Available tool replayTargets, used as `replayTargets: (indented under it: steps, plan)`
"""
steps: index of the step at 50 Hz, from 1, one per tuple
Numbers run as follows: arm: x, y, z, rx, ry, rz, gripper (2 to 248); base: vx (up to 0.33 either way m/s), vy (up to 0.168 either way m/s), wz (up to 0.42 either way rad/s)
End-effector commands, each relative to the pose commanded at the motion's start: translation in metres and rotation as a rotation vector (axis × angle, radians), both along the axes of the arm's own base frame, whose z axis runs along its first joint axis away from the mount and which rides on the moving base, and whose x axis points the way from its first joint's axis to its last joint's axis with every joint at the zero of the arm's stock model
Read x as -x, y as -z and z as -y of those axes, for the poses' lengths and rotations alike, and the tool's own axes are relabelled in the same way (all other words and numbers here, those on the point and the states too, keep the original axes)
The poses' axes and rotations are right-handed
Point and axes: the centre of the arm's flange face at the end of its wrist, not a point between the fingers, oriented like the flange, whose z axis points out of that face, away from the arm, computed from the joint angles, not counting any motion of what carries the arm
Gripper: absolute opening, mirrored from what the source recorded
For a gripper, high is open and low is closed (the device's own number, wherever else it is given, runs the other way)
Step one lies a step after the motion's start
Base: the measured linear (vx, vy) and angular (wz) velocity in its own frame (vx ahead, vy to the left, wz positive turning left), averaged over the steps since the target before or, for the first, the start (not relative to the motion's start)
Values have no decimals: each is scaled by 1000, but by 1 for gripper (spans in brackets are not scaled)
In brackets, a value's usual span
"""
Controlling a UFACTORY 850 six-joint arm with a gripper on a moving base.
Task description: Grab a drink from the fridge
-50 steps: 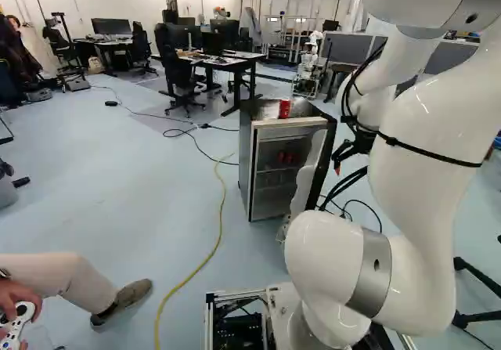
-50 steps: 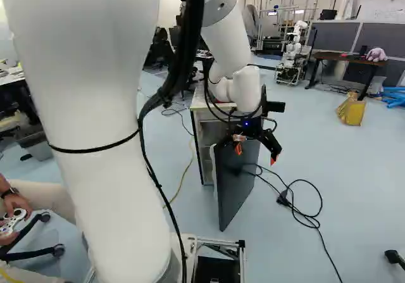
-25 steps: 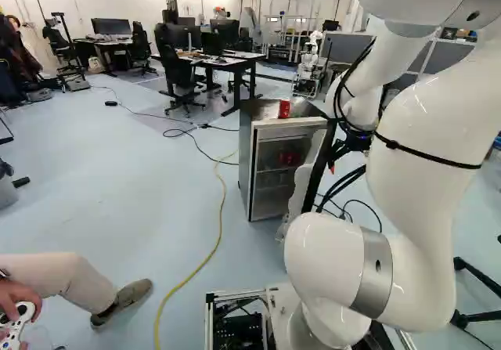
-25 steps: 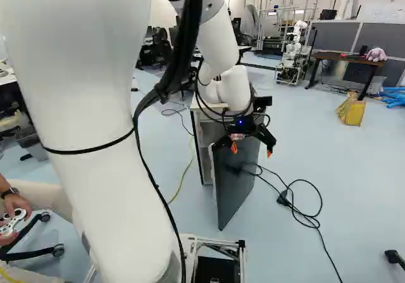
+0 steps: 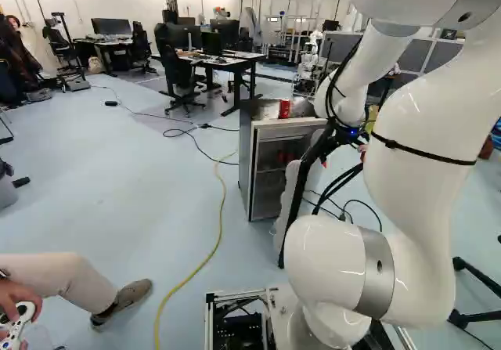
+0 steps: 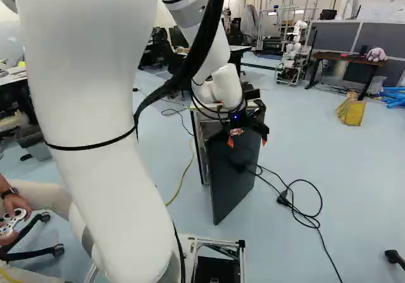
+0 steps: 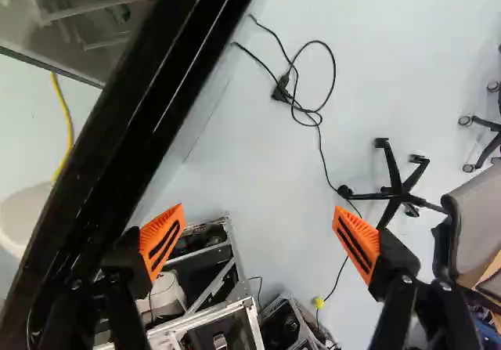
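Observation:
My gripper [image 6: 247, 142] stands open at the upper part of the dark fridge door [image 6: 231, 178], on its outer side. In the wrist view the gripper [image 7: 258, 231] has nothing between its orange pads; one finger is close beside the door's black edge [image 7: 129, 131]. Whether they touch, I cannot tell. The fridge [image 5: 245, 166] has its door standing ajar, swung out towards the base. One red can [image 5: 284, 109] stands on top, and red cans [image 5: 283, 157] show dimly inside, partly behind the door.
Black cables [image 6: 304, 201] lie on the floor beside the door, and a yellow cable [image 5: 215, 240] runs along the fridge's other side. A seated person's leg [image 5: 63, 276] is at the left of the left base view. A chair base [image 7: 395, 189] shows in the wrist view.
The arm and gripper have moved left in both base views. The door has swung somewhat towards the fridge and covers more of its opening. The base has stayed put.

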Motion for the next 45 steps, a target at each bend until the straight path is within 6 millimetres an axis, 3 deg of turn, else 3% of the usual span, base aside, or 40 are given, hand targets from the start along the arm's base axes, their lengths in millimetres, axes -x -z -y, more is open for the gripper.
replayTargets:
  steps: [45]
  plan:
    - [-44,0,-46,6,-124,12,247,0,0,0]
